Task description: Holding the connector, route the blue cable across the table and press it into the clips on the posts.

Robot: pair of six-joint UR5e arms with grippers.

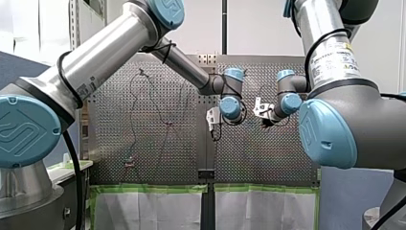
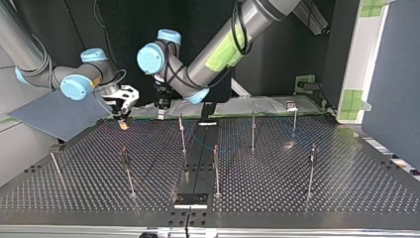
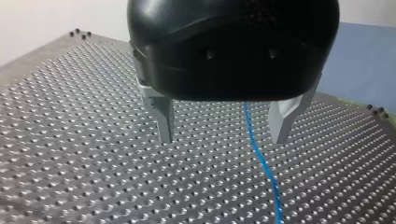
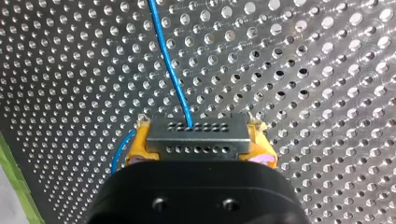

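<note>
R gripper (image 4: 198, 144): yellow pads clamped on grey metal connector block (image 4: 196, 133) w/ rows of holes; low over perforated metal table (image 4: 327, 70), by its edge nearest the arms
Cable: thin blue cable (image 4: 170, 70) leaves connector's face; runs over table ahead of R gripper
L gripper (image 3: 223, 135): black, metal fingers spread, holding nothing; cable passes betw. them
Posts: thin metal posts (image 2: 216, 168) mid-table, apart from both grippers
</note>
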